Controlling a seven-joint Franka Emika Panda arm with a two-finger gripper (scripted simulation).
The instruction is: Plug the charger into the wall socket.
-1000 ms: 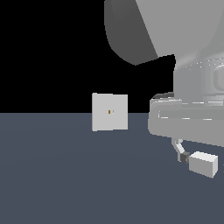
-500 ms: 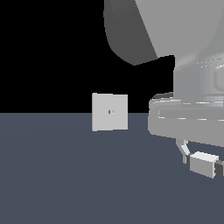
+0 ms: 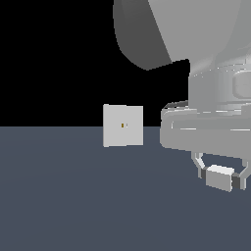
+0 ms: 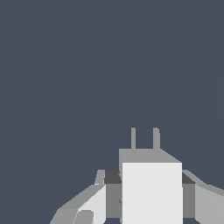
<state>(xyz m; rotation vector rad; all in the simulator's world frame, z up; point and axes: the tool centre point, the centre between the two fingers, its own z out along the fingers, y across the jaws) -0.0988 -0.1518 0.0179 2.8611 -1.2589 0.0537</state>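
Wrist view only: two prongs on the charger point(image 4: 151, 192) clamped in the claw point(image 4: 148, 188); wall socket point(image 3: 123, 125) exterior-only.

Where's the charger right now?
Low on the exterior view's right, the charger sits between the gripper's fingers, well apart from the wall socket standing further to the left.

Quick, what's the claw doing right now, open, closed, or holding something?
Claw: closed on the charger, one finger on each side of it; its two prongs show in the wrist view.
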